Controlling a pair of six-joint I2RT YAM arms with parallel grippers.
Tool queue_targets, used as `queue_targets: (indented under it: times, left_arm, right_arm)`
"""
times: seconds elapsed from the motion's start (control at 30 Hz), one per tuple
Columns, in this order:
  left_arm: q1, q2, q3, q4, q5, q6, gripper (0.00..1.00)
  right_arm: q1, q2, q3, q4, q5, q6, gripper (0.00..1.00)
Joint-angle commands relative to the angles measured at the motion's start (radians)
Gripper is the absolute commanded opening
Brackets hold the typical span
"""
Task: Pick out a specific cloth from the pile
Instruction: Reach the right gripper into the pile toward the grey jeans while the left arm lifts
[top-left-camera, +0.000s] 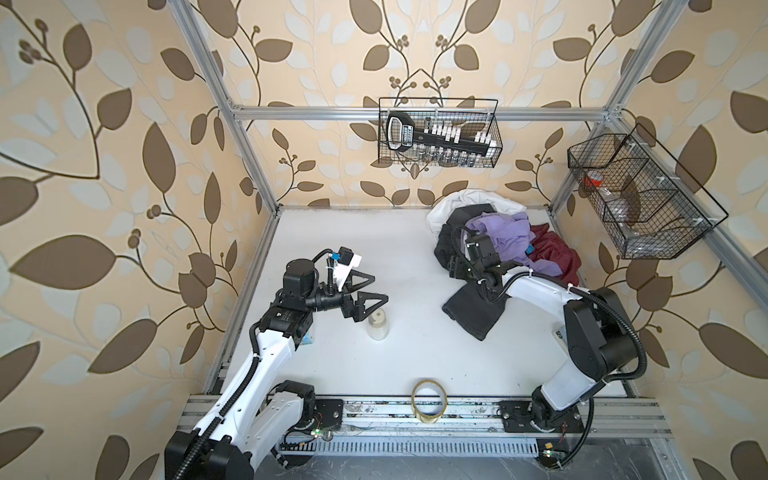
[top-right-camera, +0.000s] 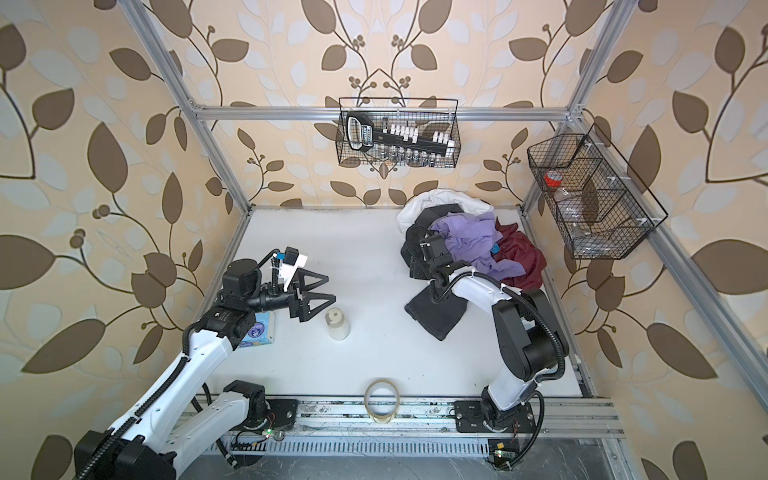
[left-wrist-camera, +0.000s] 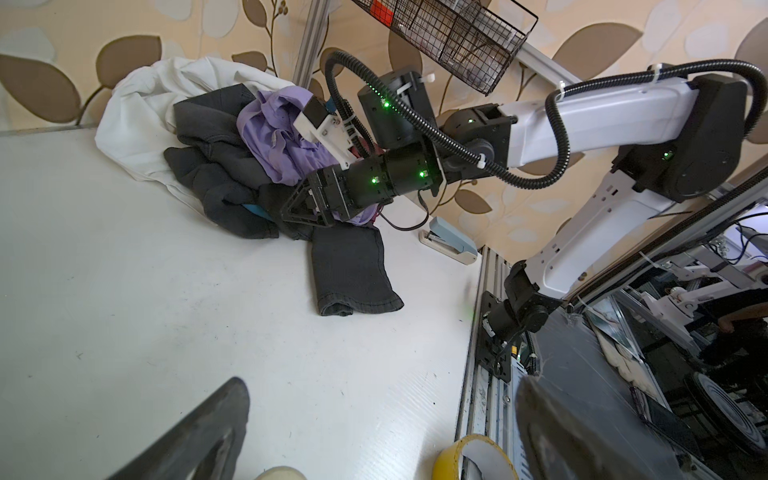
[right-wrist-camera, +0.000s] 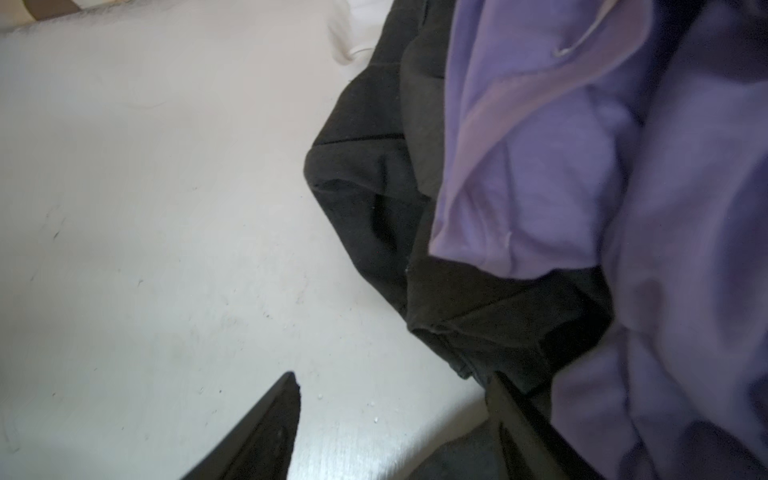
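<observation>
The pile (top-left-camera: 505, 239) of white, lilac, maroon and charcoal garments lies at the table's back right in both top views. The cloth (top-left-camera: 473, 311), dark charcoal trousers, runs under the lilac shirt (top-right-camera: 469, 241), and one leg (left-wrist-camera: 349, 270) stretches out toward the front. My right gripper (top-left-camera: 455, 266) is low at the pile's left edge. In the right wrist view it (right-wrist-camera: 395, 382) is open, with bare table between its fingers and one finger against the trousers' (right-wrist-camera: 374, 199) hem. My left gripper (top-left-camera: 372, 291) hovers open and empty at mid-left (left-wrist-camera: 384, 399).
A small white bottle (top-left-camera: 378, 326) stands just in front of the left gripper. A tape roll (top-left-camera: 429, 401) sits at the front edge and a stapler (left-wrist-camera: 449, 241) by the right rail. Wire baskets hang on the back wall (top-left-camera: 440, 133) and right wall (top-left-camera: 636, 199).
</observation>
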Motion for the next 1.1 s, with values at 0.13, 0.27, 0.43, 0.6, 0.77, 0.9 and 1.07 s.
queue_targets:
  times: [0.13,0.27,0.43,0.6,0.77,0.9,1.07]
  left_arm:
    - [-0.005,-0.016,-0.012,-0.011,0.032,0.056,0.99]
    - [-0.005,-0.012,-0.012,-0.016,0.033,0.065,0.99]
    - [-0.006,-0.009,-0.011,-0.014,0.037,0.067,0.99]
    - [-0.006,-0.006,-0.015,-0.014,0.038,0.075,0.99]
    - [-0.006,0.002,-0.015,-0.019,0.032,0.081,0.99]
    - [-0.006,0.002,-0.015,-0.019,0.032,0.083,0.99]
    - [-0.006,-0.003,-0.017,-0.020,0.031,0.084,0.99]
  right_arm:
    - [0.009,0.073,0.033,0.051,0.121,0.084,0.72]
    - [0.010,0.106,0.049,0.075,0.161,0.097,0.70]
    - [0.008,0.143,0.076,0.099,0.191,0.097,0.57]
    - [0.007,0.160,0.085,0.134,0.188,0.098,0.37]
    - [0.007,0.185,0.101,0.135,0.202,0.092,0.27]
    - [0.007,0.192,0.098,0.145,0.205,0.094,0.12]
    - [0.007,0.161,0.090,0.145,0.218,0.088,0.00]
